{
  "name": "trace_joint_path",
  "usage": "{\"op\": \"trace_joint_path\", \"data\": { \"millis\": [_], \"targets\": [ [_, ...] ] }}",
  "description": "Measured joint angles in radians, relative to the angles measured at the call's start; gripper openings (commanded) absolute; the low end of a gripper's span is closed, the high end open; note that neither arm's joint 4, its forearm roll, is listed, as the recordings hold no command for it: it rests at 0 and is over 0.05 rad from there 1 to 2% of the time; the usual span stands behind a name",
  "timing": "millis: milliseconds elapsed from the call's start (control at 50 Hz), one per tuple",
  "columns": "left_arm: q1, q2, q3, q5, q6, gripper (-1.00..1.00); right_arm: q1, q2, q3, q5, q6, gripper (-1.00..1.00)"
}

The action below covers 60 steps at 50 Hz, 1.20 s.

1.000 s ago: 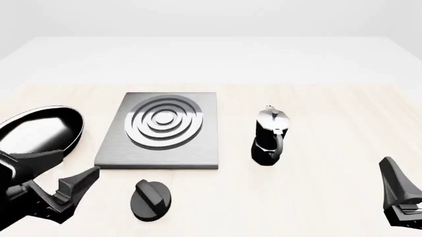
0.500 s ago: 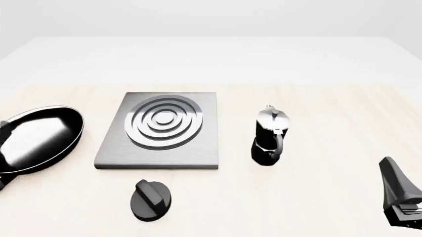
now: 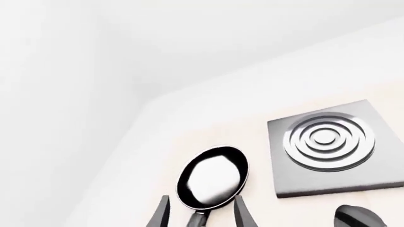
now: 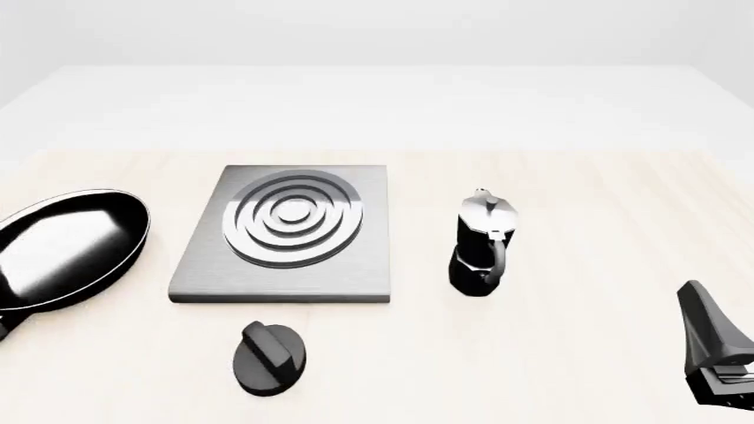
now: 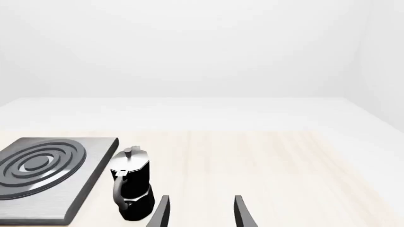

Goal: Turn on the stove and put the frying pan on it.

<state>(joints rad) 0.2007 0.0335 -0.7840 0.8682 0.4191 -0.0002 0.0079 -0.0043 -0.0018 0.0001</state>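
Note:
The frying pan (image 4: 73, 246) lies on the table left of the stove (image 4: 289, 231), its handle running off the front view's left edge. The black knob (image 4: 271, 356) sits in front of the slab. My left gripper (image 3: 201, 201) is out of the front view. In its wrist view its fingers (image 3: 159, 215) stand open, with the frying pan (image 3: 213, 177) ahead of them, the stove (image 3: 325, 142) and the knob (image 3: 358, 217) also in view, and the handle (image 3: 197, 220) in line with the gap. My right gripper (image 5: 200, 201) hangs open and empty at the near right (image 4: 712, 353).
A black-and-silver moka pot (image 4: 483, 243) stands upright to the right of the stove, also in the right wrist view as the moka pot (image 5: 131, 182) beside the slab (image 5: 50, 170). The light wooden table ends in a white surround beyond the stove.
My left arm, seen at the lower left a second ago, has withdrawn out of the front view. The pan, stove, knob and right gripper have not moved.

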Motion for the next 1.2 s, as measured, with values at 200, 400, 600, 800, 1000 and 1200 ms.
{"op": "trace_joint_path", "data": {
  "millis": [200, 400, 600, 800, 1000, 1200],
  "targets": [
    [0.123, 0.028, -0.068, 0.050, 0.026, 1.00, 0.000, 0.000, 0.000, 0.000, 0.000, 1.00],
    [0.186, 0.071, -0.109, 0.074, 0.056, 1.00, 0.000, 0.000, 0.000, 0.000, 0.000, 1.00],
    [0.215, 0.114, -0.094, 0.083, 0.079, 1.00, 0.000, 0.000, 0.000, 0.000, 0.000, 1.00],
    [0.253, 0.138, -0.050, 0.073, 0.100, 1.00, 0.000, 0.000, 0.000, 0.000, 0.000, 1.00],
    [0.287, 0.168, -0.022, 0.045, 0.117, 1.00, 0.000, 0.000, 0.000, 0.000, 0.000, 1.00],
    [0.298, 0.187, 0.022, 0.030, 0.126, 1.00, 0.000, 0.000, 0.000, 0.000, 0.000, 1.00]
  ]
}}
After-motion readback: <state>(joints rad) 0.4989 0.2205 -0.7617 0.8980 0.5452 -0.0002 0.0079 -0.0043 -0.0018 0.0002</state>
